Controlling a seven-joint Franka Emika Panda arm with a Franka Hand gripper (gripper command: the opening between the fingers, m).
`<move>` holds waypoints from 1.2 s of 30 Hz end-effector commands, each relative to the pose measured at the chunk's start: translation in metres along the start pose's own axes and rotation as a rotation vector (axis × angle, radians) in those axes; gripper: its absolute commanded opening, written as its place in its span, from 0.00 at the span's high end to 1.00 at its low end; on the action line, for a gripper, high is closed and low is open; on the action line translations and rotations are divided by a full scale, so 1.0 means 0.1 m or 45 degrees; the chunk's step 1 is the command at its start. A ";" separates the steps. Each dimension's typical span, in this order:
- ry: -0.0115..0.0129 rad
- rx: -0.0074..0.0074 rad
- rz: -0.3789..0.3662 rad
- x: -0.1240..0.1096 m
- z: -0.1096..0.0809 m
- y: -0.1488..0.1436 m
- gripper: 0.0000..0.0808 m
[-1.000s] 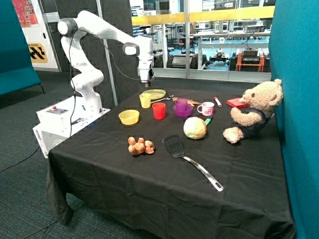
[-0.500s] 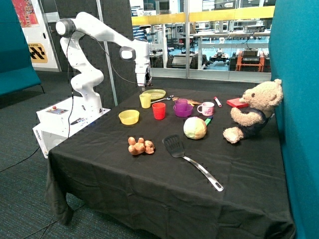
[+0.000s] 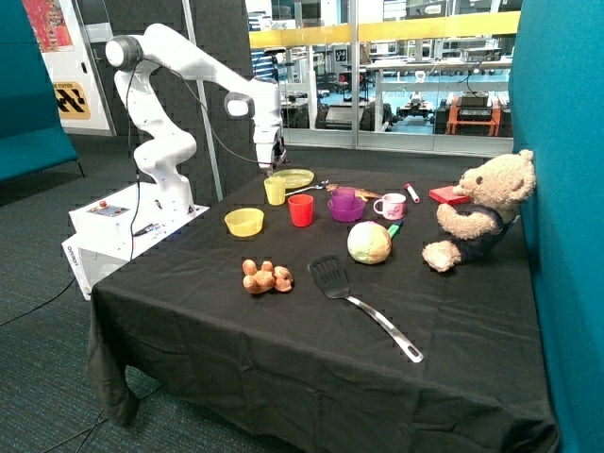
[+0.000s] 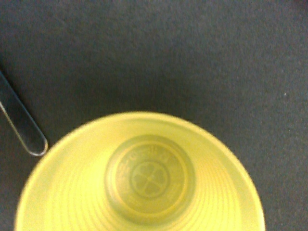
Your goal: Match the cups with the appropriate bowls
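Note:
The yellow cup [image 3: 275,191] stands upright on the black cloth beside the yellow-green plate [image 3: 293,177]. My gripper [image 3: 271,171] hangs just above its rim. The wrist view looks straight down into the yellow cup [image 4: 144,178], which fills the near part of that view. The yellow bowl [image 3: 244,222] sits empty a short way nearer the table's front edge than the cup. The purple cup [image 3: 344,196] stands inside the purple bowl [image 3: 347,212]. A red cup [image 3: 301,209] stands between the yellow cup and the purple bowl.
A white-and-pink mug [image 3: 390,206], a cabbage [image 3: 369,243], a teddy bear [image 3: 477,212], a black spatula [image 3: 363,304], a brown lumpy toy [image 3: 266,276], a red block [image 3: 449,195] and a marker [image 3: 412,192] lie on the table. A metal utensil handle [image 4: 21,120] lies beside the yellow cup.
The gripper has barely moved, and hangs over the yellow cup. Nothing on the table has moved.

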State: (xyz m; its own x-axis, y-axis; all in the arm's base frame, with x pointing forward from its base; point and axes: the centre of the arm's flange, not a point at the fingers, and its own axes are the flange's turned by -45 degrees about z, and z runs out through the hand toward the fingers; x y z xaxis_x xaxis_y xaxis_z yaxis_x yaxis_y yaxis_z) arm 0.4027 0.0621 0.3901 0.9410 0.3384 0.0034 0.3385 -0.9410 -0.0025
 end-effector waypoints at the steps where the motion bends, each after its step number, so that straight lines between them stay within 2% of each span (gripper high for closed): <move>1: -0.0044 -0.0032 0.026 -0.09 0.16 0.06 0.41; 20: -0.0044 -0.0032 0.019 -0.09 0.26 0.08 0.41; 27: -0.0044 -0.0032 0.010 -0.07 0.34 0.01 0.41; 36: -0.0044 -0.0032 -0.005 -0.02 0.34 -0.05 0.41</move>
State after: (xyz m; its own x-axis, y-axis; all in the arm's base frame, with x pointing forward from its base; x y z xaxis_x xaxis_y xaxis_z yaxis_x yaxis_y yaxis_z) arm 0.3969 0.0590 0.3588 0.9420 0.3356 0.0003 0.3356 -0.9420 0.0004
